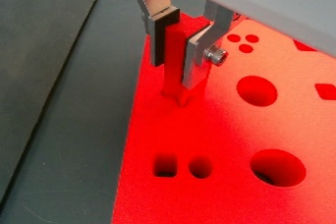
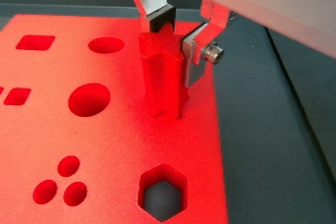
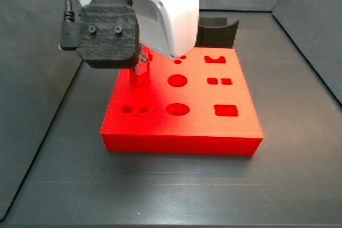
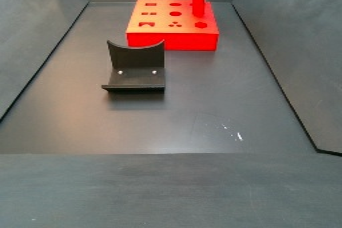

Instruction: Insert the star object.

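No readable text, label, brand, number or sign anywhere in these views. Nothing printed on the slim bright red star object point(image 2: 163, 76) clamped upright between the silver plates of the two-finger gripper point(image 2: 179, 33), nothing on the large flat red block with shaped holes point(image 3: 187, 102) under it, only plain cut-outs such as circles, squares and a hexagon. Likewise blank: the dark L-shaped fixture point(image 4: 135, 68) standing nearer on the floor in a side view, and the white and black arm housing point(image 3: 134, 17) at far left.
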